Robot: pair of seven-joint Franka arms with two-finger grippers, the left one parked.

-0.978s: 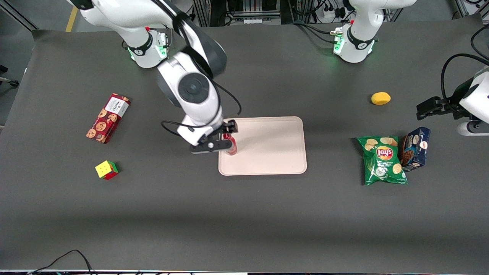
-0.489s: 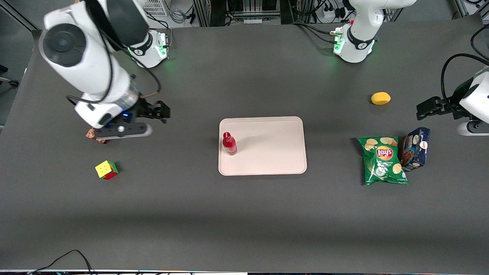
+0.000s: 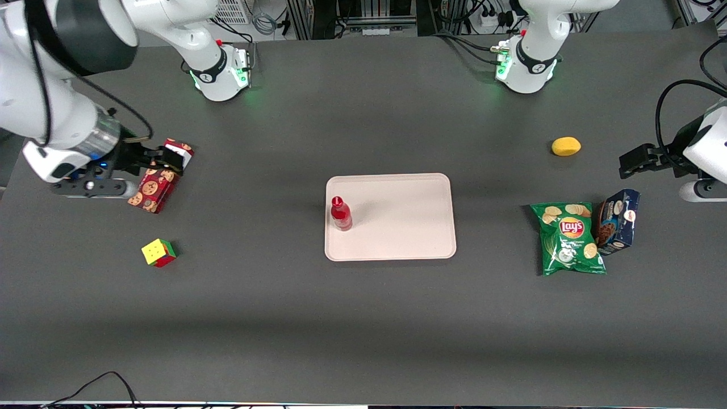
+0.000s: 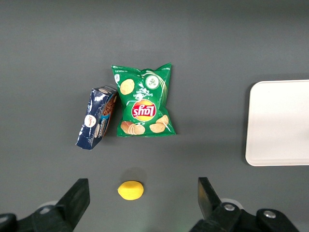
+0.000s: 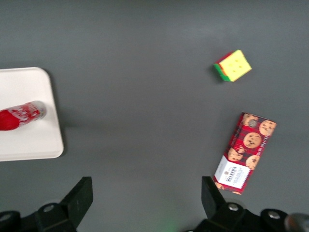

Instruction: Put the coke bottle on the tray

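The coke bottle [image 3: 341, 213] is small, red with white lettering, and glossy. It stands upright on the pale pink tray [image 3: 403, 227], near the tray's edge toward the working arm's end. It also shows in the right wrist view [image 5: 19, 116], on the tray [image 5: 26, 140]. My gripper [image 3: 164, 162] is open and empty. It hangs high above the long red cookie box [image 3: 160, 175], far from the tray, toward the working arm's end of the table. Its two fingers [image 5: 77, 195] stand wide apart with nothing between them.
A puzzle cube [image 3: 158, 252] lies nearer to the front camera than the cookie box. Toward the parked arm's end lie a green chips bag [image 3: 569, 238], a blue cookie box [image 3: 618, 220] and a lemon [image 3: 565, 146].
My gripper let go of the bottle on the tray, then rose and swung away toward the working arm's end, ending above the cookie box. The bottle stays upright.
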